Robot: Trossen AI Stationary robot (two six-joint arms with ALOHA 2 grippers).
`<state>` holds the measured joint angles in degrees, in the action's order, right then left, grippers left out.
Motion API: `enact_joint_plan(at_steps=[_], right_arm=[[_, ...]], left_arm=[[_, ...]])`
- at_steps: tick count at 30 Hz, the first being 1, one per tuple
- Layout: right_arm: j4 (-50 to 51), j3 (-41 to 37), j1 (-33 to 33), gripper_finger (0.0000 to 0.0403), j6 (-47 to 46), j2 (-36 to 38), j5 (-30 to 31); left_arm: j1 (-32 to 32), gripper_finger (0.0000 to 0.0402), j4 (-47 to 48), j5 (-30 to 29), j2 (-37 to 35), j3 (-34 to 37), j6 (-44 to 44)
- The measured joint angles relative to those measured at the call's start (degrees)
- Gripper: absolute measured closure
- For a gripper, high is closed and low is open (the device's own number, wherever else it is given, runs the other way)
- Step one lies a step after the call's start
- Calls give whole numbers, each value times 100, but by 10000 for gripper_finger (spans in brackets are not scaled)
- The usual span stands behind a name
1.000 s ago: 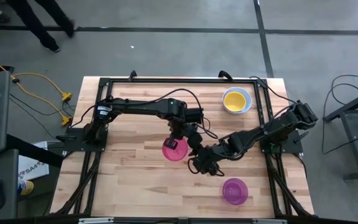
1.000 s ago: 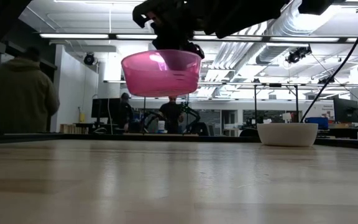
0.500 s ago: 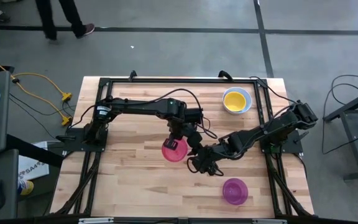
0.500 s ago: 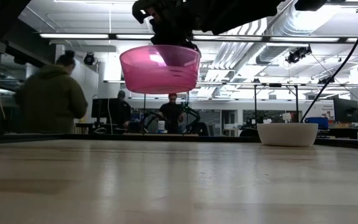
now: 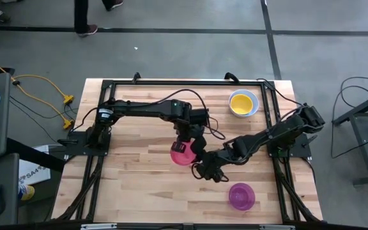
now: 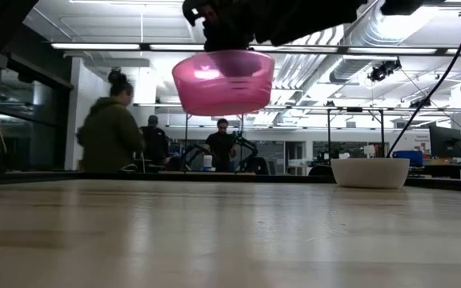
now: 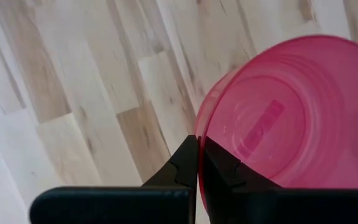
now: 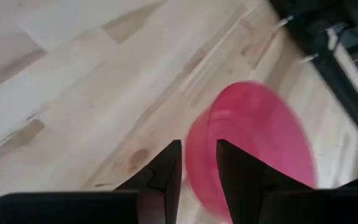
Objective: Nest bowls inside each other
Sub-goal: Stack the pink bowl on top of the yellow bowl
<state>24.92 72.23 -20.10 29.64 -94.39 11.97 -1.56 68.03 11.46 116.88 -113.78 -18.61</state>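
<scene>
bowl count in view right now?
4 visible. Pink bowl held in the air mid-table by the left gripper. Yellow bowl nested in a pale bowl at the far right corner. Purple bowl near right. More may hide in the stack.

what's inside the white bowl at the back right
A yellow bowl sits nested in the white bowl, seen from above. Whether anything lies under the yellow one is hidden; the low view shows only the white wall.

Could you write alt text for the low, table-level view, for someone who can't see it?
A pink bowl hangs in the air above a wooden table, held from above by a dark robot gripper. A white bowl sits on the table at right, and people stand in the workshop behind.
</scene>
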Motion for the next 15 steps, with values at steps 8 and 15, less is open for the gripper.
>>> enact_joint_plan(at_steps=[8, 15], right_arm=[[-34, 10, 36, 309, -111, 7, -65], [17, 10, 36, 309, -130, 13, -62]], left_arm=[[0, 398, 251, 42, 13, -118, -5], [2, 398, 461, 77, 13, -116, 48]])
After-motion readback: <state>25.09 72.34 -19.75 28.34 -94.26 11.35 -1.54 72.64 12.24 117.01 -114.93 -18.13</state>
